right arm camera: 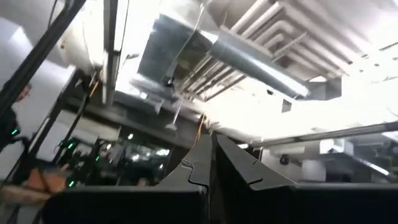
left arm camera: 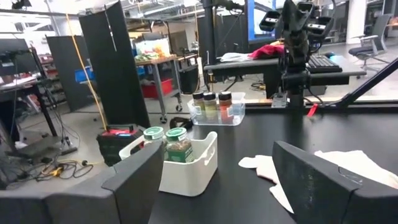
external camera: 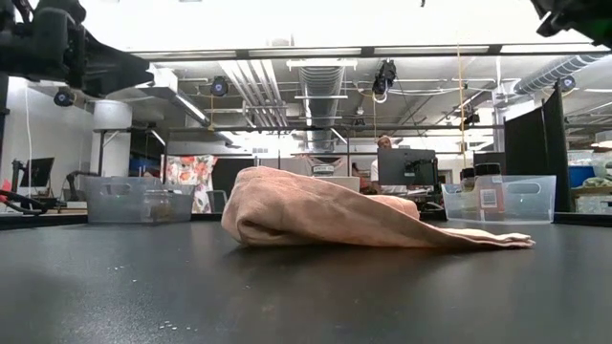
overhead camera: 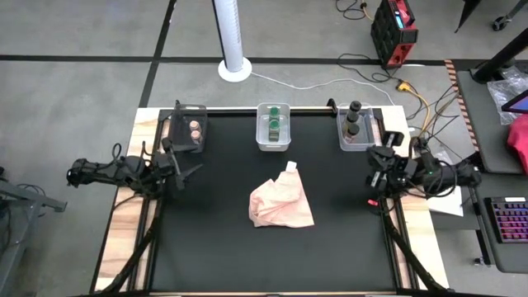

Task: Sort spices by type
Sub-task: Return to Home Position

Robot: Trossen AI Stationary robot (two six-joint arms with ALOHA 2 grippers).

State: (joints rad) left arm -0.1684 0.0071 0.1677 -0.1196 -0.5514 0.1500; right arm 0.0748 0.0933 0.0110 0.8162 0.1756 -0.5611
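Note:
Two clear bins and a white one between them stand along the table's far edge, each with spice jars upright inside. The left bin has tan-pink lids, the middle bin green lids, the right bin dark lids. My left gripper hovers open near the table's left edge, just in front of the left bin, and points toward the right side. My right gripper is shut, empty, near the right edge in front of the right bin, tipped up toward the ceiling.
A crumpled pink cloth lies on the black mat at the table's middle, with a small white tag at its far corner. Bare mat surrounds it. Beyond the table are a white pole base, cables and a keyboard.

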